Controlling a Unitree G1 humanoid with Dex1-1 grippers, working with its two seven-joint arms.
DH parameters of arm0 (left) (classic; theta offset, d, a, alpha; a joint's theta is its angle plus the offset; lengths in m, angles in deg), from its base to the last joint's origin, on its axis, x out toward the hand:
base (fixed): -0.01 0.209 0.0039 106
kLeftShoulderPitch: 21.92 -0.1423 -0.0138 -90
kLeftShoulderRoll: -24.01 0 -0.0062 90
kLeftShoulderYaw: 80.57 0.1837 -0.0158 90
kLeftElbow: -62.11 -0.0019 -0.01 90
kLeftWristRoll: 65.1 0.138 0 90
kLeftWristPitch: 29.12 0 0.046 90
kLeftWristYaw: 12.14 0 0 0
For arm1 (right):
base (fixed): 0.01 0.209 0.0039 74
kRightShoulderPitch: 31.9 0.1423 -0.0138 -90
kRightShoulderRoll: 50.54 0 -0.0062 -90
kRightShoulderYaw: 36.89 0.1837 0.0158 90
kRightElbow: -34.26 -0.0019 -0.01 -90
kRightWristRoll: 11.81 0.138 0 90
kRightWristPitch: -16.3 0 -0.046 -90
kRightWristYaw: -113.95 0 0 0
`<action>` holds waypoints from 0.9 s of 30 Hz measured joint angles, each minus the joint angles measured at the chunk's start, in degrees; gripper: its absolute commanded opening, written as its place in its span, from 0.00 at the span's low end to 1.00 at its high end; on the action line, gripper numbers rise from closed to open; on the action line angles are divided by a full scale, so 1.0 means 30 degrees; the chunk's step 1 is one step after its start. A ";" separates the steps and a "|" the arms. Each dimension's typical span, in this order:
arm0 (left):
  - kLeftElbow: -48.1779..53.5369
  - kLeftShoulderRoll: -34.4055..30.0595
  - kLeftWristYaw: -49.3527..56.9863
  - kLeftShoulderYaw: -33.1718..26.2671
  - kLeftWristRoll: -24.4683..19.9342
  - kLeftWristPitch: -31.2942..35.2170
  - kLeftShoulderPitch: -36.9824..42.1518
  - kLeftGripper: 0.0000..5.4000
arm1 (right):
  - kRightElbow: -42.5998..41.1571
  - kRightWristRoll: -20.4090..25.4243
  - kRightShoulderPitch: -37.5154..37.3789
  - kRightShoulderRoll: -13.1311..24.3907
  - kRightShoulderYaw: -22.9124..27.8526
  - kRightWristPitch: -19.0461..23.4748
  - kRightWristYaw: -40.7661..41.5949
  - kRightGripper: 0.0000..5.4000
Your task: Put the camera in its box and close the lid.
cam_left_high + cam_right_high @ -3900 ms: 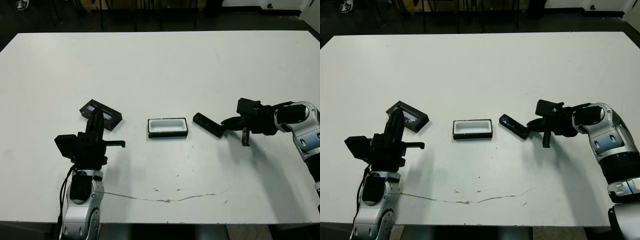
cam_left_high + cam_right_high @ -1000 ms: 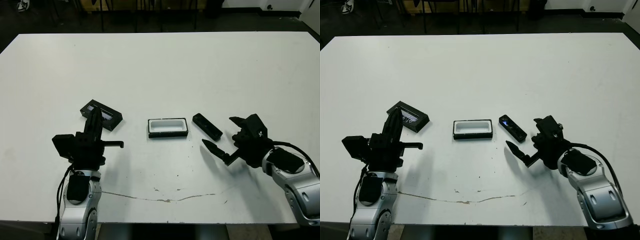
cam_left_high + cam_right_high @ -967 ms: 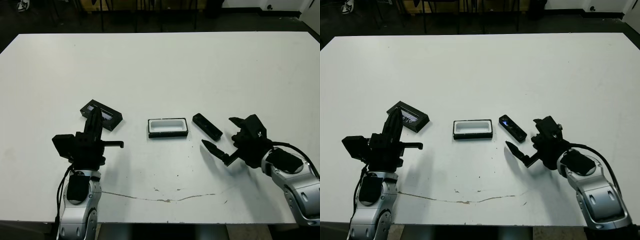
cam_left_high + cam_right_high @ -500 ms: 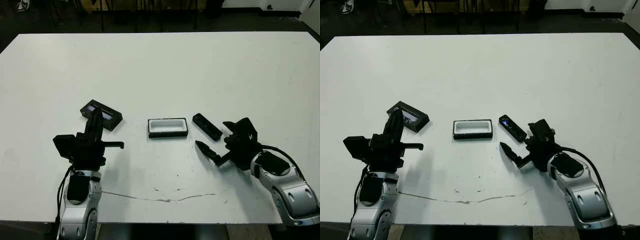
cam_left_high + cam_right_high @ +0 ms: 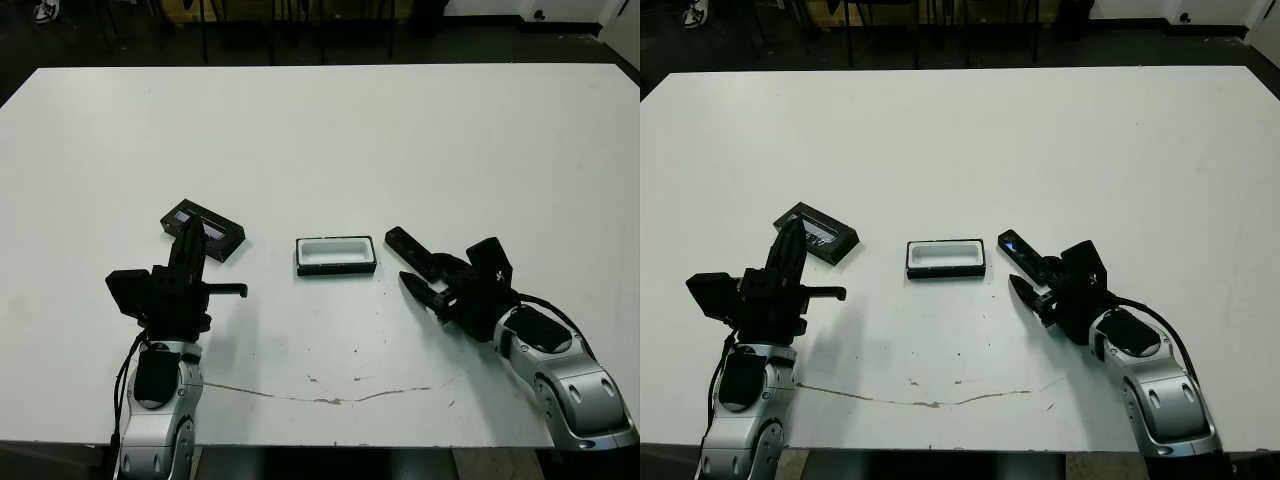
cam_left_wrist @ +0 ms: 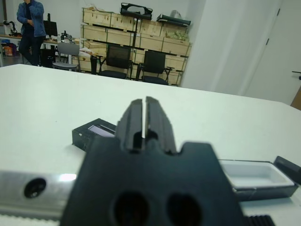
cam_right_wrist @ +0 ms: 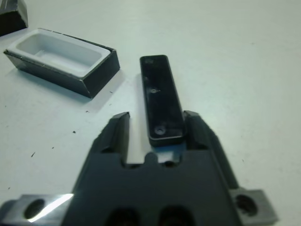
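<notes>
On the right side of the table (image 5: 320, 120), the right gripper (image 7: 157, 134) stands spread with the near end of the camera (image 7: 160, 99) between its fingers, the empty box (image 5: 336, 255) lies at its 10 o'clock, and the left gripper (image 6: 145, 120), pressed together, points at the lid (image 5: 202, 228) beyond.

White table (image 5: 320, 130), faint brown streak along lower centre. Black box (image 5: 336, 255) at frame centre, white lining inside. Black lid (image 5: 203, 229) at left, pale bluish-grey strip on top. Black camera (image 5: 1025, 256) right of centre, small bluish-white window at far end. Black grippers, silver-grey arms at lower left and lower right.
</notes>
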 measured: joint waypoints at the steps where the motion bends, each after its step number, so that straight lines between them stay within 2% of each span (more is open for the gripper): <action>1: -0.0006 0.0000 -0.0002 0.0000 -0.0005 0.0000 0.0000 0.00 | 0.0005 0.0100 0.0027 0.0002 0.0024 0.0121 0.0023 0.29; 5: -0.0012 0.0000 0.0000 0.0002 0.0003 0.0000 0.0000 0.00 | -0.0031 0.0505 0.0251 0.0056 0.0100 0.0764 0.0285 0.16; 8: -0.0011 0.0002 -0.0004 -0.0006 -0.0037 0.0000 0.0000 0.00 | -0.0046 0.0745 0.0318 0.0142 0.0163 0.0985 0.0457 0.11; 16: -0.0017 0.0003 -0.0127 -0.0048 -0.0126 -0.0051 -0.0001 0.00 | -0.0502 0.1028 0.0260 0.0187 0.0268 0.1485 0.0341 0.11; 22: -0.0025 0.0007 -0.0129 -0.0068 -0.0127 -0.0151 -0.0004 0.00 | -0.1317 0.0693 0.0308 0.0153 0.0891 0.0982 -0.0426 0.11; 27: -0.0043 0.0014 -0.0127 -0.0048 -0.0105 -0.0182 -0.0013 0.00 | -0.1520 0.2556 0.2650 -0.0224 0.2975 0.1723 -0.0830 0.11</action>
